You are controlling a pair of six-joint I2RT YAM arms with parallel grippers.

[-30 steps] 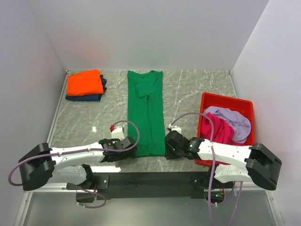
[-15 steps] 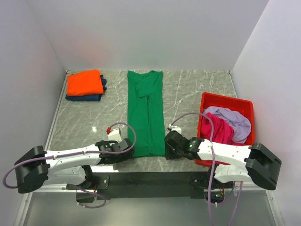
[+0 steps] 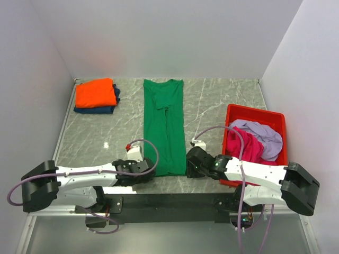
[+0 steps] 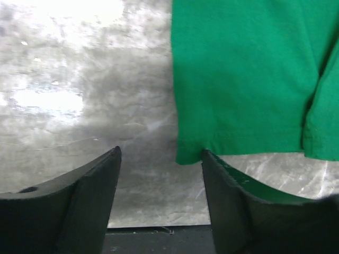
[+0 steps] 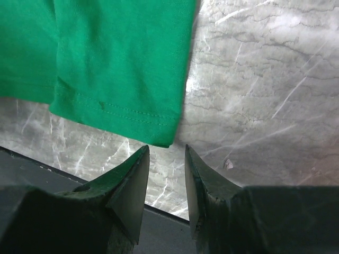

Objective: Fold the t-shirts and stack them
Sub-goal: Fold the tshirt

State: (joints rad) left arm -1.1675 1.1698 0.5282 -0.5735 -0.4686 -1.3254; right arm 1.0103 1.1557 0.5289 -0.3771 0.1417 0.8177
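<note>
**Top view:** green shirt [image 3: 165, 127] lies flat down the middle of the table [image 3: 222, 100]. Its sides are already folded in to a long strip, collar at the far end, hem nr my bases. Far left corner: orange shirt [image 3: 95, 92] folded, sitting on the navy shirt [image 3: 103, 109], so 2 done & stacked. Red bin [image 3: 254, 112] at right has the magenta shirt [image 3: 246, 147] & lilac shirt [image 3: 262, 135] bundled inside, not started. My left pincer [image 3: 148, 170] is at the hem's left corner, right pincer [image 3: 189, 162] just beside the right corner. Both are low at the table.

**Left wrist:** left pincer [image 4: 160, 153] stands wide, nothing btw the fingers but bare table & the green hem corner poking in. The hem corner sits right by the inner face of one finger. Touching or a hair off, can't tell from this angle.

**Right wrist:** right pincer [image 5: 166, 148] is narrow, fingers apart w/ a slim gap, empty. The hem's corner lies just ahead of the gap, stitching visible, not pinched yet.

**Progress, my read:** 2 of 5 finished. Green is approx halfway: lengthwise folds in, crosswise fold to go, then it goes on the orange stack. Magenta & lilac need the whole job. Next for me prob. = nip both hem corners & carry the hem up toward the collar.
</note>
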